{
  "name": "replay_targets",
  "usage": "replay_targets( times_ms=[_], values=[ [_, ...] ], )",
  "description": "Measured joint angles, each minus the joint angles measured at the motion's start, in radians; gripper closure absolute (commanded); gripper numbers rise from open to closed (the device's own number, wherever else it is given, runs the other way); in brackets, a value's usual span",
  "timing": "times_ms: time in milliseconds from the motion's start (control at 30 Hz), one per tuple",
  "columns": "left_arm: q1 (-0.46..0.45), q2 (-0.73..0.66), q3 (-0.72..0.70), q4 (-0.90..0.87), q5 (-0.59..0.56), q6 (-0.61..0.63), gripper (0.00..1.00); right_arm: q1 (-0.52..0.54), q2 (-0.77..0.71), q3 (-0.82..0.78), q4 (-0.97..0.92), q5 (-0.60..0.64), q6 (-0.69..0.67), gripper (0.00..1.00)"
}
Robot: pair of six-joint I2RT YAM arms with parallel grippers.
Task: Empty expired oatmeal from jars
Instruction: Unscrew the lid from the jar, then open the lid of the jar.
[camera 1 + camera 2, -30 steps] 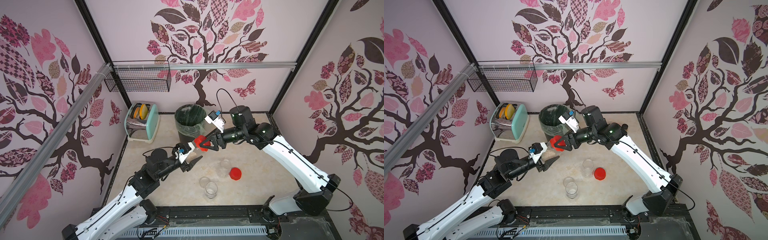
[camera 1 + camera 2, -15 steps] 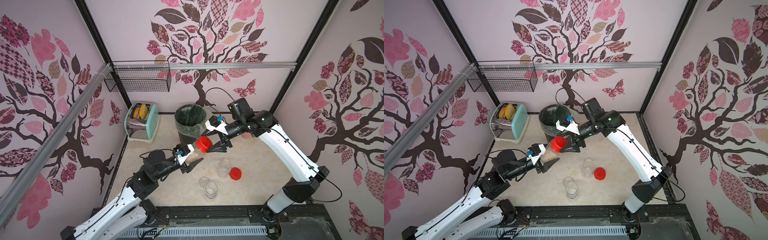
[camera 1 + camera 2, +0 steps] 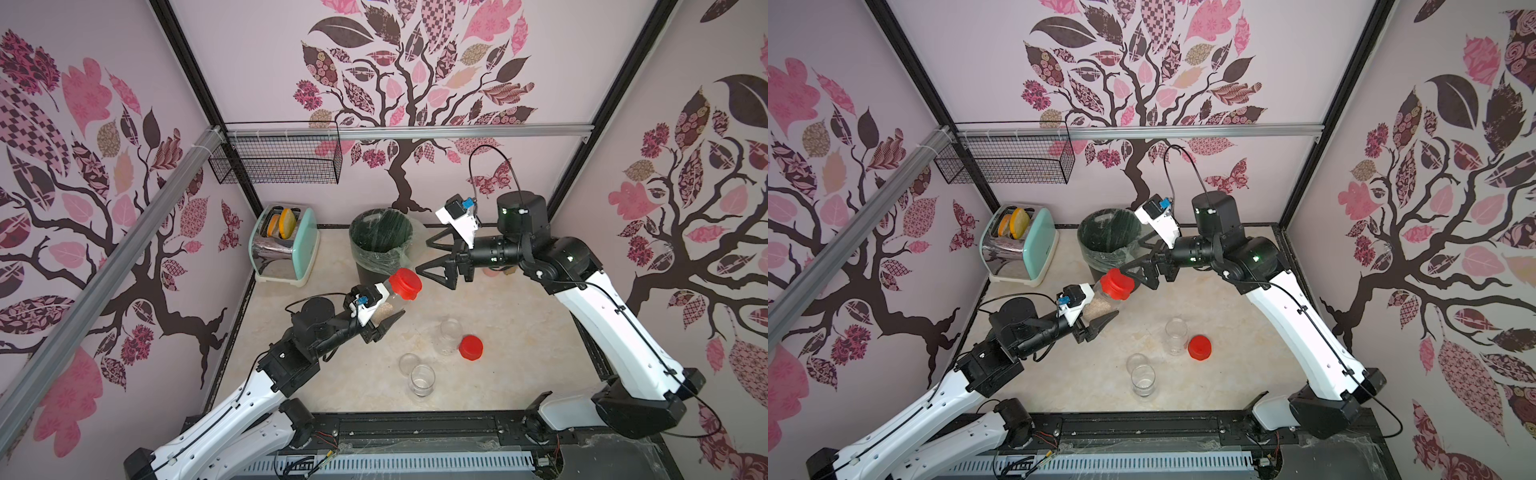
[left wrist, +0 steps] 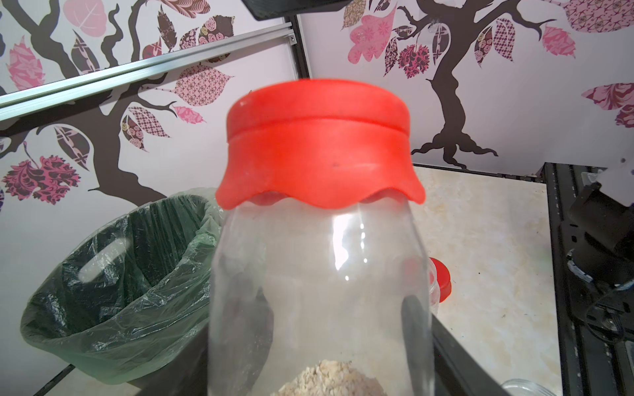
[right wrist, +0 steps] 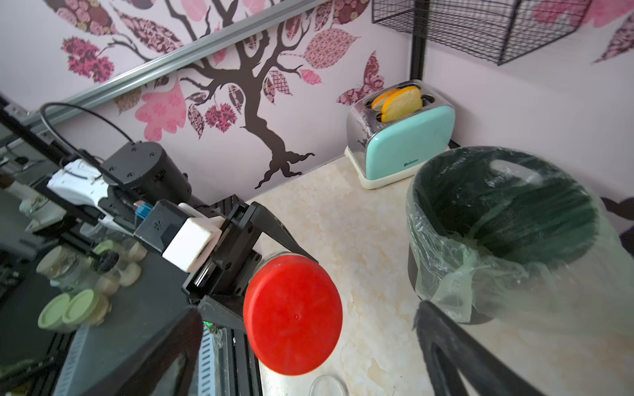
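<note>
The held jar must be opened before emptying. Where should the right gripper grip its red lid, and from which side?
Probably grip the red lid across its side wall, coming straight at its flat top, which faces the open right gripper. The left gripper holds the jar by its body, leaving the rim free.

Bright even light; faint shadows; glare on jar [image 4: 320, 298]; bowed edges
</note>
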Motion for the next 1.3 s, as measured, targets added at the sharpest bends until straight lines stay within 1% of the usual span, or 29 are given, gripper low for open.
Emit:
replay_targets(
  times_ms=[133, 367, 633, 933, 1300],
  values=[
    [0.0, 0.04, 0.024, 0.003, 0.0, 0.001, 0.7, 0.0, -0.031, -0.066, 0.025, 0.046, 0.107, 0.01],
    [0.001, 0.049, 0.032, 0.022, 0.0, 0.003, 0.69, 0.0, -0.031, -0.106, 0.028, 0.051, 0.18, 0.0],
    [0.001, 0.042, 0.032, 0.031, 0.001, 0.006, 0.69, 0.0, -0.008, -0.109, 0.079, 0.001, 0.23, 0.0],
    [0.001, 0.035, 0.032, 0.028, 0.0, 0.008, 0.69, 0.002, 0.034, -0.156, 0.126, -0.045, 0.266, 0.0],
    [0.002, 0.035, 0.032, 0.029, 0.001, 0.01, 0.69, 0.055, 0.043, -0.156, 0.137, -0.062, 0.263, 0.0]
  ],
)
